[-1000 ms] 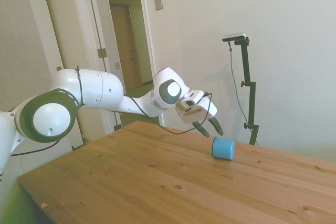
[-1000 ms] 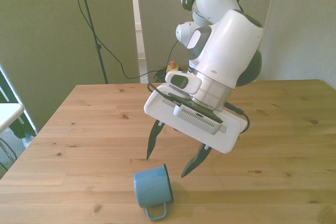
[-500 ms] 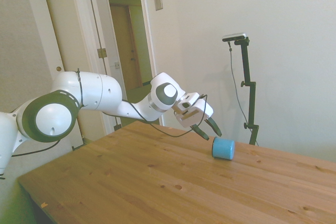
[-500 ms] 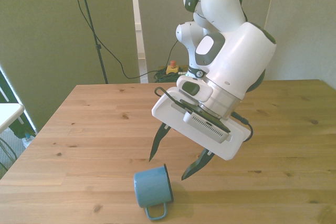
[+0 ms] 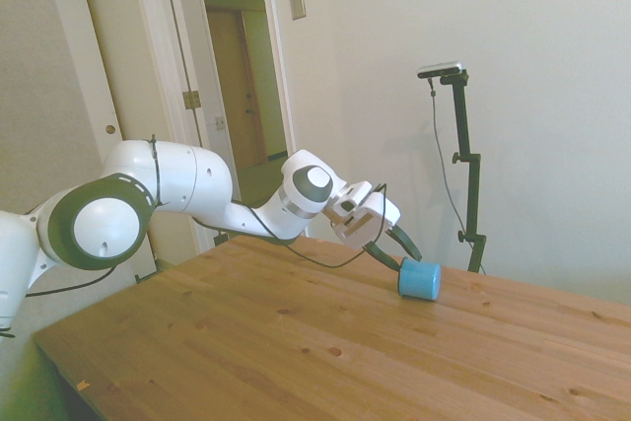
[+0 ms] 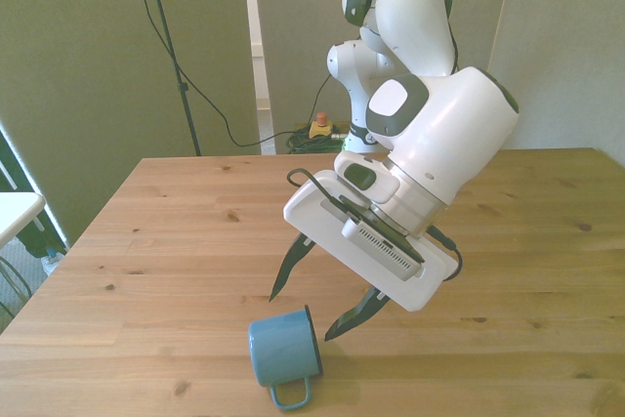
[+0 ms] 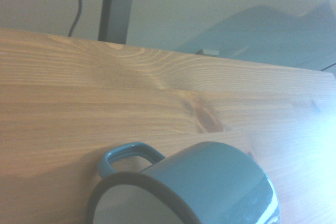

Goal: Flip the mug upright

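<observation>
A room in a home, set up for robot recording.
White panelled door frame (image 5: 158, 66) with brass hinge (image 5: 191, 99), hallway beyond, wall switch plate (image 5: 297, 1), plain walls, and a pine table (image 5: 296, 342).

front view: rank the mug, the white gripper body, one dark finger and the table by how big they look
1. table
2. white gripper body, though nearness to the camera may flatter it
3. mug
4. dark finger, thinnest, though about as long as the mug

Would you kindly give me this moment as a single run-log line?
phase: approach | gripper: open, tilted, just above mug's rim end | mug: on its side on table, handle flat on wood | contact: none visible
</observation>
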Robot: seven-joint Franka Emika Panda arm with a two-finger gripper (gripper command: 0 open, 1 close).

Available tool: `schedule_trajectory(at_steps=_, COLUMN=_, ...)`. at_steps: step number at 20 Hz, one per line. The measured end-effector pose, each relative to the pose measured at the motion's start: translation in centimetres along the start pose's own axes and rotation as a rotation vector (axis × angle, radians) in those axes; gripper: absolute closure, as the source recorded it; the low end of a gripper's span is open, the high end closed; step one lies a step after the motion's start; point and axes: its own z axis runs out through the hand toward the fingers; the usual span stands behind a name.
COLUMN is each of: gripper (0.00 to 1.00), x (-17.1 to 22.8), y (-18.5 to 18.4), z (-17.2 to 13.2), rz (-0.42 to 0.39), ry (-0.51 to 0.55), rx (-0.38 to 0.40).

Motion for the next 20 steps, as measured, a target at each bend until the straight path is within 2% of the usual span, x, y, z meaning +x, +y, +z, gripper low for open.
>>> schedule_trajectory(at_steps=11, gripper=0.00, x=-0.6, y=-0.2, z=2.0, rz=0.022, ry=0.020, rx=-0.039)
schedule_trajectory(at_steps=12, gripper=1.00, x=-0.5, y=-0.3, z=2.1, rz=0.025, ry=0.023, rx=-0.041)
schedule_trajectory(at_steps=20, gripper=1.00, x=-0.1, y=-0.7, z=3.0, rz=0.036, ry=0.034, rx=-0.052)
